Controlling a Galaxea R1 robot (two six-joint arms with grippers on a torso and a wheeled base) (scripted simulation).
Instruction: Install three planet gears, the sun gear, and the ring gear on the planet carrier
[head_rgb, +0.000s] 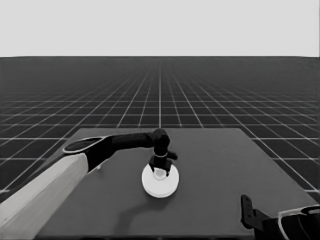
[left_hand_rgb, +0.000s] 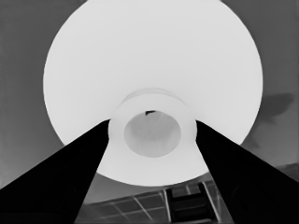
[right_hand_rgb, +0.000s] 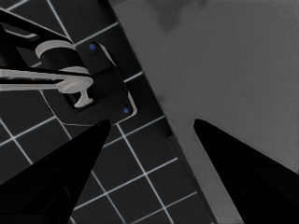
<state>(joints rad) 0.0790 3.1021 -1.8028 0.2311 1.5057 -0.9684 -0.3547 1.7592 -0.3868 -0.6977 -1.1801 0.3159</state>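
Hanging over the table's middle, the left gripper (head_rgb: 159, 169) pinches a raised hub – the large white round part (head_rgb: 160, 184) directly beneath.

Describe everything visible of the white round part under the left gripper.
The larger round part lies flat near the table's middle: a plain white disc, smooth and toothless, with a raised round collar about its centre hole. The left gripper stands straight over it, its fingers on either side of that collar. No gears or other white parts show around it.
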